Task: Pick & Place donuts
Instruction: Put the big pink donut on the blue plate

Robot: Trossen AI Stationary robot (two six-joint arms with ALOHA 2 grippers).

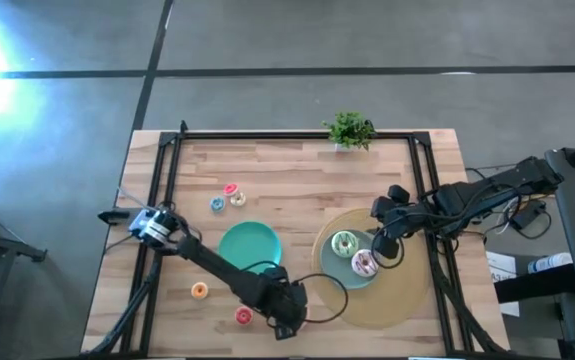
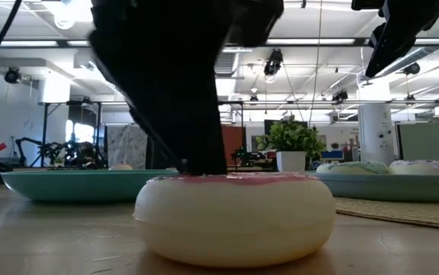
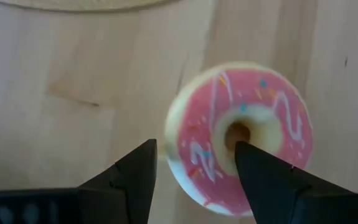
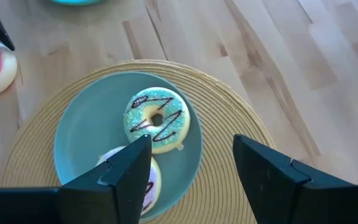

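Pink donut (image 3: 238,149) between open left end effector (image 3: 194,165) fingers

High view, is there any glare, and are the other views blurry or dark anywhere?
High view: strong white glare washes out the floor at the top left corner. Low view: the left claw is a backlit black silhouette over the pink donut; ceiling lights flare behind. Left wrist view: the pink donut looks soft and out of focus. Right wrist view: the green donut is evenly lit.

Potted plant (image 1: 349,130), woven mat (image 1: 407,300)
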